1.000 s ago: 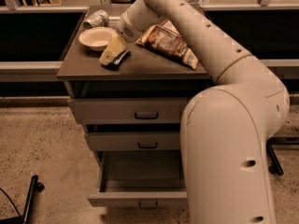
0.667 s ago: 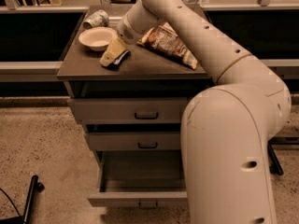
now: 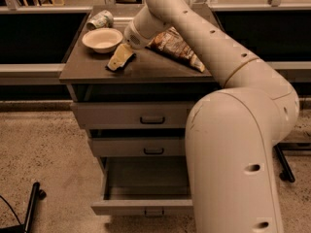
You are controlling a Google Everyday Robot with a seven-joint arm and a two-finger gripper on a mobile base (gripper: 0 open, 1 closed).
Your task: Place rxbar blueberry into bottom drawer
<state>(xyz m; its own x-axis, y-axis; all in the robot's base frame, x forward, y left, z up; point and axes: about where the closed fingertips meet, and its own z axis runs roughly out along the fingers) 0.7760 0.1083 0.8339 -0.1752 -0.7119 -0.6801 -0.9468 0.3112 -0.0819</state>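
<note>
- Gripper: at the end of the arm, low over the near-left part of the cabinet top, just right of the white bowl. Whether it is parted or closed cannot be told.
- Rxbar blueberry: only a dark flat edge shows under the gripper's tip, lying on the cabinet top. This is probably the bar, mostly hidden.
- Bottom drawer: pulled out toward the near side, interior bare, below the two shut drawers.
- Chip bag: just right of the gripper; crushed can far left.
- Step in hand, as judged: securing the bar.
- Handling note: close across the bar's narrow width and lift straight up. Keep clear of bowl and bag, then carry it out past the near edge and down into the drawer.
</note>
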